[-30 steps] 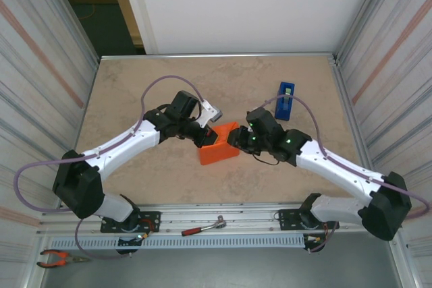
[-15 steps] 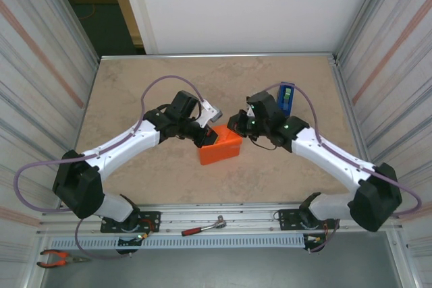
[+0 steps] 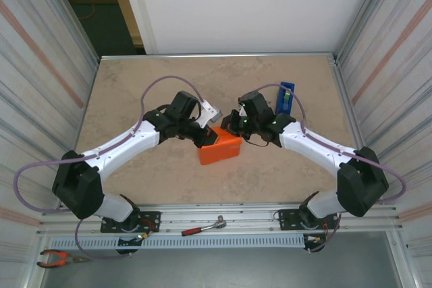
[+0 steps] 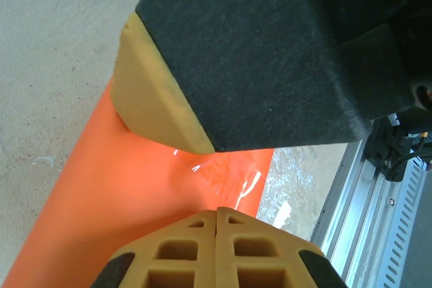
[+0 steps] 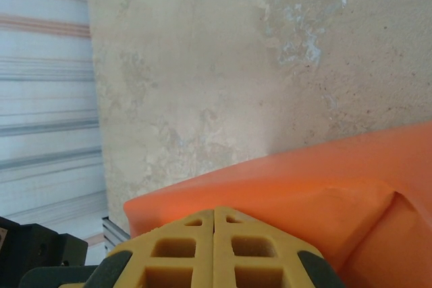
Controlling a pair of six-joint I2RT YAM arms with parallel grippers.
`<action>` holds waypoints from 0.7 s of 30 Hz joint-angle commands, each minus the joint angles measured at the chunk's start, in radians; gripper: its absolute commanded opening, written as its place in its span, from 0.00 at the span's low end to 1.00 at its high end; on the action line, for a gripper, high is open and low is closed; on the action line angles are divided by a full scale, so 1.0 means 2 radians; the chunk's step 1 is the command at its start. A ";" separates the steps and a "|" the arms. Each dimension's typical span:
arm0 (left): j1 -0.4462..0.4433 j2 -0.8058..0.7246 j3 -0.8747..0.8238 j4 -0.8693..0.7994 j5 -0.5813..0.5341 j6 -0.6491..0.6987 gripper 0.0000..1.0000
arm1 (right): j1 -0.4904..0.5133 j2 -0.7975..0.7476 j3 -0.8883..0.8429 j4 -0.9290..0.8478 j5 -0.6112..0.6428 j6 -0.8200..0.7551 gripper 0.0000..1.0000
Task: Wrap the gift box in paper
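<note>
The orange paper (image 3: 219, 148) is folded into a small block at the table's middle; the gift box is hidden inside it. My left gripper (image 3: 210, 137) is shut, its tips over the block's far left corner. Through the left wrist camera the shut fingertips (image 4: 196, 224) hang over the paper (image 4: 135, 193), with a strip of clear tape (image 4: 236, 177) on it. My right gripper (image 3: 230, 125) is shut too, at the block's far edge. In the right wrist view its fingertips (image 5: 233, 224) meet just above the orange paper (image 5: 317, 187). Nothing sits between either pair of jaws.
A blue tape dispenser (image 3: 285, 98) stands at the back right, behind the right arm. A ratchet tool (image 3: 202, 227) lies on the front rail, and red-handled pliers (image 3: 57, 257) lie in front of it. Striped walls close in both sides of the table (image 3: 155, 85).
The right gripper shut and swung from the block's right side to its far edge, next to the left gripper. The left arm and the block stayed put.
</note>
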 commanded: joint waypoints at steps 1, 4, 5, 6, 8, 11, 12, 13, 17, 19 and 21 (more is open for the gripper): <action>0.000 0.008 -0.024 -0.054 -0.024 0.012 0.00 | -0.001 -0.006 -0.023 -0.003 -0.013 -0.001 0.00; 0.000 0.008 -0.024 -0.053 -0.026 0.012 0.00 | -0.001 -0.015 -0.029 -0.008 -0.022 -0.012 0.00; 0.000 0.008 -0.023 -0.054 -0.026 0.010 0.00 | 0.000 -0.016 -0.029 -0.011 -0.025 -0.015 0.00; 0.000 0.008 -0.024 -0.053 -0.025 0.011 0.00 | 0.002 -0.018 -0.029 -0.013 -0.028 -0.020 0.00; 0.000 0.008 -0.023 -0.053 -0.024 0.011 0.00 | 0.005 -0.021 -0.028 -0.018 -0.033 -0.026 0.00; 0.000 0.007 -0.024 -0.053 -0.025 0.010 0.00 | 0.012 -0.027 -0.026 -0.027 -0.033 -0.035 0.00; 0.000 0.008 -0.023 -0.053 -0.026 0.010 0.00 | 0.014 -0.030 -0.027 -0.030 -0.032 -0.036 0.00; 0.000 0.007 -0.025 -0.054 -0.026 0.010 0.00 | 0.015 -0.033 -0.028 -0.031 -0.031 -0.036 0.00; 0.000 0.008 -0.024 -0.053 -0.027 0.010 0.00 | 0.020 -0.044 -0.034 -0.038 -0.027 -0.038 0.00; 0.000 0.006 -0.025 -0.052 -0.028 0.010 0.00 | 0.022 -0.051 -0.038 -0.040 -0.024 -0.036 0.00; 0.000 0.005 -0.026 -0.052 -0.029 0.009 0.00 | 0.024 -0.057 -0.042 -0.042 -0.023 -0.036 0.00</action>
